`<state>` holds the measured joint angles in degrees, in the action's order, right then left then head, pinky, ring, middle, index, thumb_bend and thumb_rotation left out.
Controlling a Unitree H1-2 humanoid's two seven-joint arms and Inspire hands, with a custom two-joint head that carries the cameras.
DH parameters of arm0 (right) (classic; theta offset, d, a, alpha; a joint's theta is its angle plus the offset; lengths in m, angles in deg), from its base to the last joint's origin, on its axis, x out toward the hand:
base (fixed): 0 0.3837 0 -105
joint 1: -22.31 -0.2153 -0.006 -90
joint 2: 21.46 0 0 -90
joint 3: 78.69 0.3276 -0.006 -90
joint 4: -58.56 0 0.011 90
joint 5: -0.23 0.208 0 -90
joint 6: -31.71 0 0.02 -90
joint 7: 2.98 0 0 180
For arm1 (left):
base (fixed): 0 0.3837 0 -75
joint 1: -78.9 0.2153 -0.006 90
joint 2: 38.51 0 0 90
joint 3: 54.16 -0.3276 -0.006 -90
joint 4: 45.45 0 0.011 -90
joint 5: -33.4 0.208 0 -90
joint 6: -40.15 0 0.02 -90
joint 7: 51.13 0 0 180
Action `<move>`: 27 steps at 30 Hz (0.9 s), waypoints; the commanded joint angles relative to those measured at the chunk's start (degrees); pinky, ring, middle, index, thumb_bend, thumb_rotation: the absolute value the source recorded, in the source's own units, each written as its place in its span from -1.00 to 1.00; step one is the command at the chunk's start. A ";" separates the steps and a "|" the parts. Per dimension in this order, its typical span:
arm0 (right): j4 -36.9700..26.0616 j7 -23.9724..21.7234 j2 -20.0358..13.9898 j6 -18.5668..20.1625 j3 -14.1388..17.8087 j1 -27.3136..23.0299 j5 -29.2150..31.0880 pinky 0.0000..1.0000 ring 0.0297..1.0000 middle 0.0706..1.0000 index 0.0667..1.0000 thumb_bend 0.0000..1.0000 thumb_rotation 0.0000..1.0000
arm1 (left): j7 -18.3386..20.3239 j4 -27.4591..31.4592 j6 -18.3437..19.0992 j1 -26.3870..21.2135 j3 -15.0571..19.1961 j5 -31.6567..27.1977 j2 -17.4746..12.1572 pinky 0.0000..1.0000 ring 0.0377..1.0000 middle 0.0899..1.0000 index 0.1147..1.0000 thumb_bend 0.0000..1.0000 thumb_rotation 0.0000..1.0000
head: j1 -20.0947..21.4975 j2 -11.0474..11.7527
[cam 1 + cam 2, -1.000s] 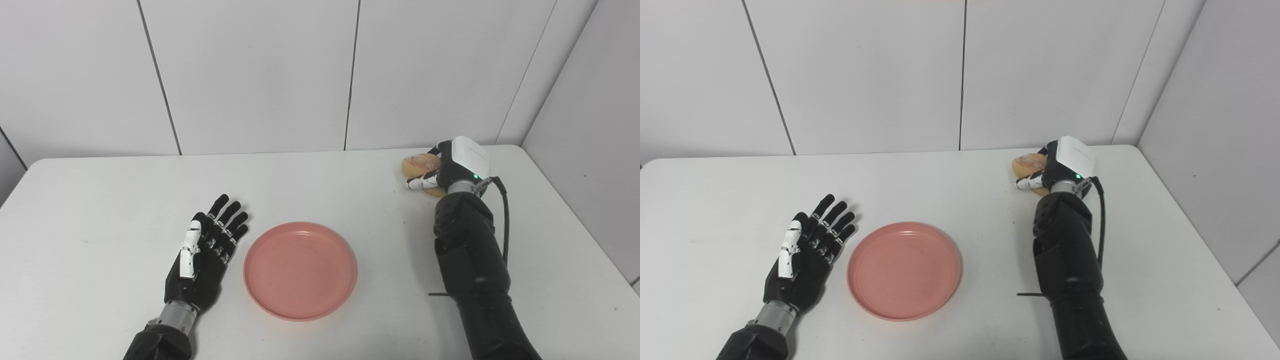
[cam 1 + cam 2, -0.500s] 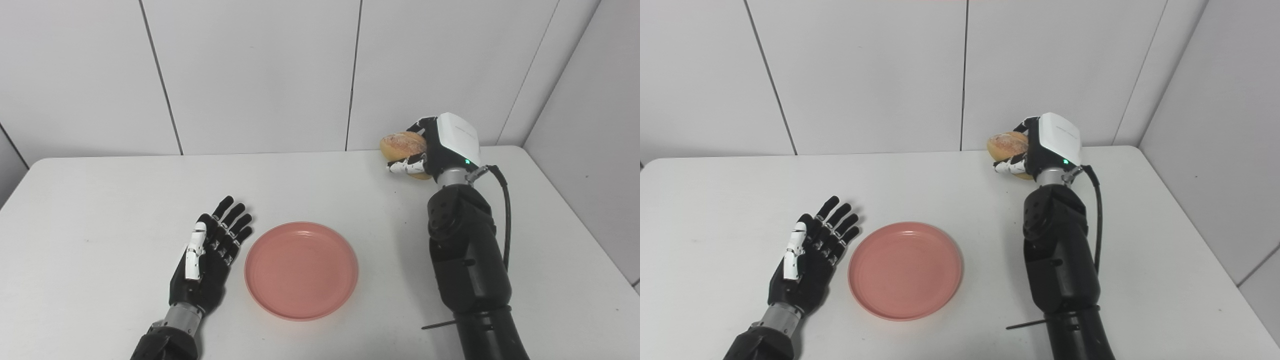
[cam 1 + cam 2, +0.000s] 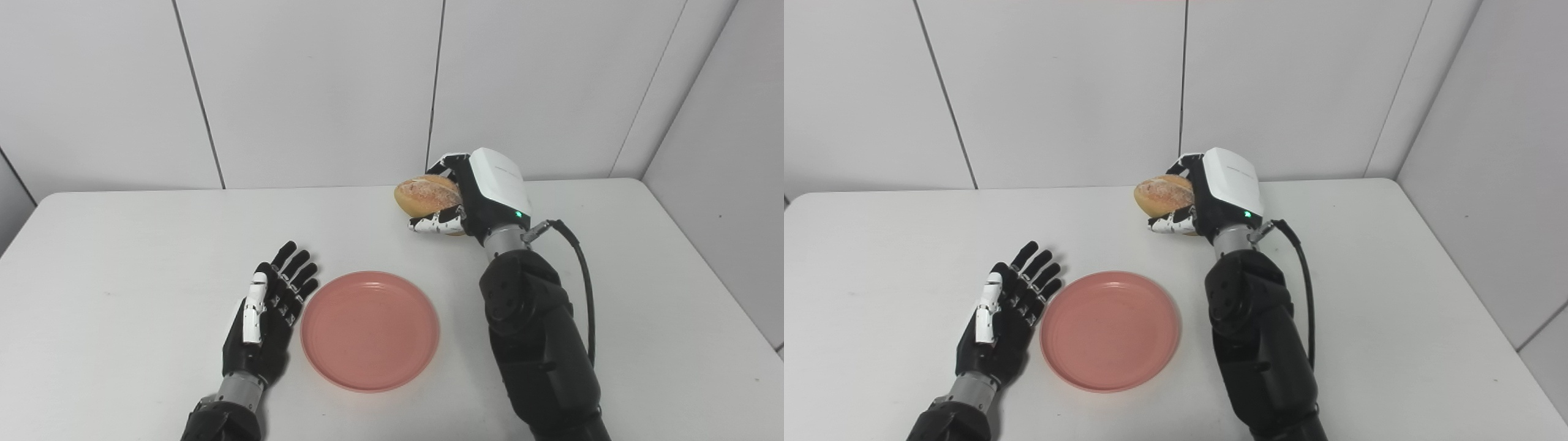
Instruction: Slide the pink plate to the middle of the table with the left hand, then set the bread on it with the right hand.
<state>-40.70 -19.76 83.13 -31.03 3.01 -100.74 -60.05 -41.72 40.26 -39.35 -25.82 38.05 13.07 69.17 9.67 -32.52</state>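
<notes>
Bread [image 3: 427, 195] gripped in right hand [image 3: 474, 196] — long axis crosswise, left-right; left hand [image 3: 266, 315] spread flat, empty.

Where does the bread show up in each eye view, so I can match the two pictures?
Left eye view: bread just right of centre, upper middle, held in the right hand.
Right eye view: bread just left of centre, same height.
Shared landmark: the pink plate, below it in both.
</notes>
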 commanded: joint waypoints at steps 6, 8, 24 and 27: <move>-2.90 2.37 0.76 -1.91 -5.40 0.98 1.44 -0.48 -0.34 -0.25 0.00 0.04 -1.00 | -2.86 0.42 1.05 1.30 -1.32 3.31 1.92 0.83 0.79 0.79 0.74 -0.26 1.00 | -3.43 -0.94; -2.85 2.72 1.02 -1.94 -6.57 1.71 2.14 -0.56 -0.44 -0.25 -0.03 0.05 -1.00 | -3.54 0.92 1.12 1.40 -1.63 4.13 2.26 0.84 0.79 0.80 0.75 -0.25 1.00 | -4.19 -1.14; -3.75 1.39 0.66 -0.64 -11.51 6.68 2.11 -0.54 -0.39 -0.27 -0.01 0.04 -1.00 | -6.66 2.10 0.28 1.53 -2.73 8.12 4.64 0.79 0.75 0.76 0.73 -0.25 1.00 | -9.92 -3.14; -3.57 1.14 0.53 -0.86 -12.27 7.62 1.96 -0.55 -0.41 -0.28 -0.01 0.04 -1.00 | -7.18 2.26 -0.63 1.62 -3.13 9.51 4.84 0.78 0.75 0.76 0.73 -0.26 1.00 | -10.51 -3.44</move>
<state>-42.14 -19.11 83.52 -31.13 -8.89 -92.15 -57.31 -48.35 42.09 -39.72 -25.03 35.48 21.60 73.23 -0.53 -35.86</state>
